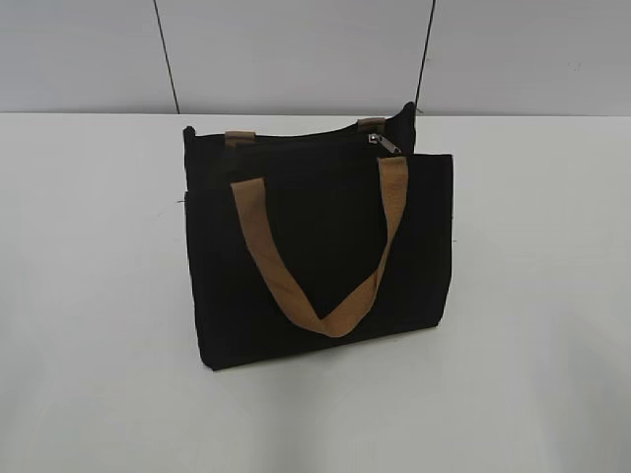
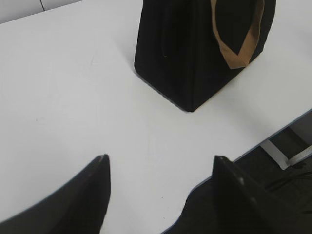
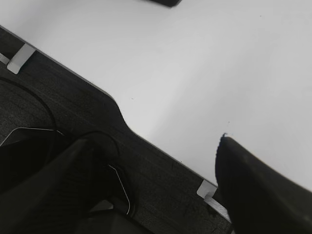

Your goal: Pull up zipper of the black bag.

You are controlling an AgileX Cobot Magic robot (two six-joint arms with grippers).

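The black bag (image 1: 320, 246) stands upright in the middle of the white table, its tan handle (image 1: 325, 256) hanging down the front. The zipper (image 1: 306, 141) runs along its top edge, with the silver-grey pull tab (image 1: 385, 143) at the right end. Neither gripper shows in the exterior view. In the left wrist view the bag (image 2: 195, 48) is ahead and apart from my left gripper (image 2: 161, 170), which is open and empty over the table's near edge. My right gripper (image 3: 151, 146) is open and empty over the table's edge; only a corner of the bag (image 3: 163, 2) shows there.
The white table (image 1: 532, 296) spreads around the bag. A grey panelled wall (image 1: 296, 49) stands behind it. The table's front edge and dark frame with metal brackets (image 3: 22, 57) lie below the right gripper; the edge also shows in the left wrist view (image 2: 273, 131).
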